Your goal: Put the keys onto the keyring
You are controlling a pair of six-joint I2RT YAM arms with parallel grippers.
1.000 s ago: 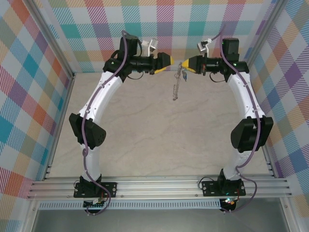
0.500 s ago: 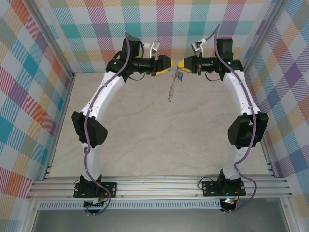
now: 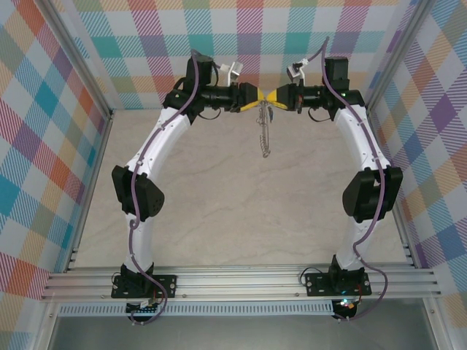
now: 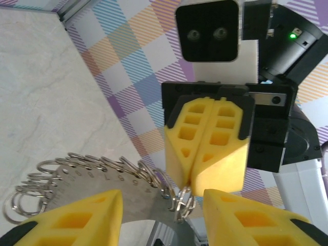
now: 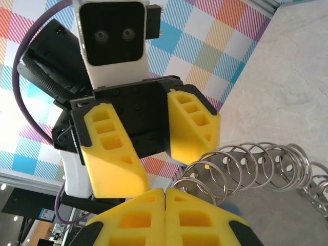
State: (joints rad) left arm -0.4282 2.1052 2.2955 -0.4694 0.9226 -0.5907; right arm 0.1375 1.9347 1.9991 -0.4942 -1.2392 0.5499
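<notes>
Right then, pinching the top loop of the keyring (image 3: 263,135) in the right gripper (image 4: 190,182), fingers pressed flat together on it. Dangling from that pinch as a chain of wire loops threaded on a numbered metal strip (image 4: 92,200), hanging down toward the table (image 3: 219,204), close to the far checked wall (image 3: 241,44). Meeting it nose to nose with the left gripper (image 4: 163,201), fingers spread apart, one on each side of the pinched loop, gaps showing. Hiding the strip's lower edge behind those left fingers. Catching a bluish patch (image 5: 230,209) just under the loops, too blurred to name.
</notes>
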